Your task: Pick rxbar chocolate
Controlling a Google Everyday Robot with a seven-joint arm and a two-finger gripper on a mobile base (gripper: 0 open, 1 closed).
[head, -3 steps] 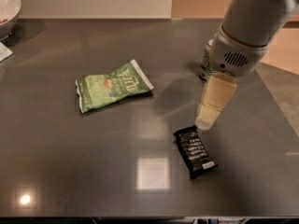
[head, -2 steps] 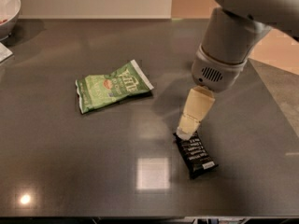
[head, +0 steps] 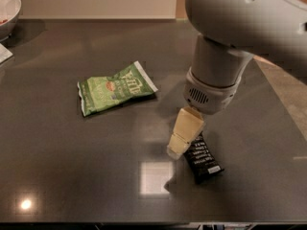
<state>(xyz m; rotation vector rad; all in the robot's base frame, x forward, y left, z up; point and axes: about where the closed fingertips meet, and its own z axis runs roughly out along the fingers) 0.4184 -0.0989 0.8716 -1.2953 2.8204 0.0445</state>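
Observation:
The rxbar chocolate [head: 203,160] is a small flat black wrapper with white lettering, lying on the dark table [head: 72,166] right of centre near the front. My gripper [head: 178,146] hangs from the large grey arm [head: 225,42] and reaches down at the bar's upper left end, its cream fingertips [head: 182,133] just at that end and covering it. Only one cream finger shape shows, close over the table.
A green chip bag [head: 116,87] lies left of centre on the table. A white bowl [head: 7,8] stands at the back left corner, with a white paper edge [head: 4,54] below it. The table's right edge [head: 283,104] runs diagonally beside the arm.
The arm has swung left and toward the camera, and the gripper has come down from above the bar's far end to its upper left end. The bar and the bag have not moved.

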